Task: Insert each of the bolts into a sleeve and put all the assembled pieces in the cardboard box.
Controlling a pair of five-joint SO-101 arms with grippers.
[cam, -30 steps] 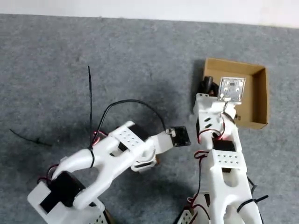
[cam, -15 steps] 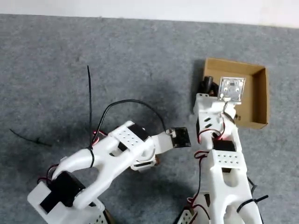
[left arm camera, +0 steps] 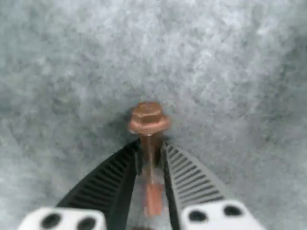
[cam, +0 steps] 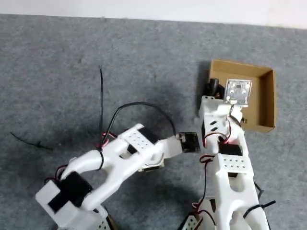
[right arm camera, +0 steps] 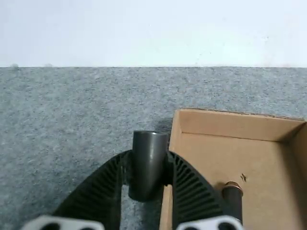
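Copper bolt (left arm camera: pixel 148 119) clamped by shank in left gripper (left arm camera: pixel 151 145); hex head projects past fingertips, over grey carpet (left arm camera: pixel 240 72). Left arm extended low, wrist angled toward right arm. Right gripper (right arm camera: pixel 148 156) closed on dark grey sleeve (right arm camera: pixel 149 142), just outside cardboard box (right arm camera: pixel 230 125) wall. Right arm extended forward. Dark piece with copper end (right arm camera: pixel 232 194) lies inside box.

- The left gripper (left arm camera: pixel 150 149) clamped the shank of a copper-coloured hex-head bolt (left arm camera: pixel 147 118) between its two black ribbed fingers (left arm camera: pixel 112 179).
- The bolt's flanged head stuck out just past the fingertips.
- A grey, felt-like bench (left arm camera: pixel 230 72) lay behind them.
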